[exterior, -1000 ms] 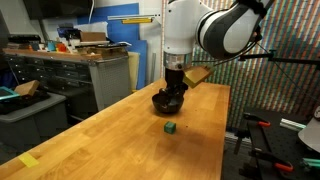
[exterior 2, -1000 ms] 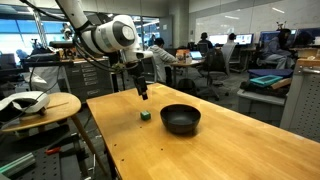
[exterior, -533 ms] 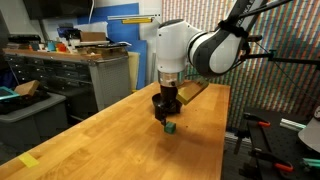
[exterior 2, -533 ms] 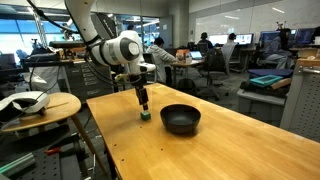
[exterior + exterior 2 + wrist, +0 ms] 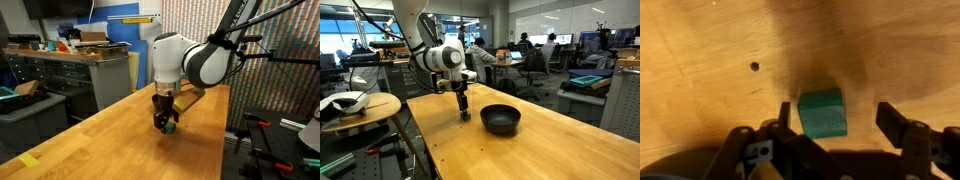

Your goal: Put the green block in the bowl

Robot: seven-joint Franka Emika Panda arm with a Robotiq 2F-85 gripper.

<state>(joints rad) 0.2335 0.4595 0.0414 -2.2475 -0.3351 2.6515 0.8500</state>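
The green block (image 5: 823, 112), a tiny dark-green cube, lies on the wooden table and also shows in both exterior views (image 5: 172, 127) (image 5: 466, 116). My gripper (image 5: 837, 118) is open and lowered around it. The block sits between the two fingers, closer to the left finger in the wrist view, and neither finger presses on it. In both exterior views the gripper (image 5: 165, 122) (image 5: 464, 111) points straight down, right at the table surface. The round black bowl (image 5: 500, 108) stands empty just beside the block. In an exterior view the arm hides the bowl.
The wooden table (image 5: 520, 150) has its near edge far from the block (image 5: 435, 125). A small dark hole (image 5: 754, 67) marks the tabletop. A round side table (image 5: 365, 108) stands beside it. A workbench with drawers (image 5: 70, 75) is off to the side.
The gripper has come down over the green block, so its open fingers now straddle the block. Block and bowl have not moved.
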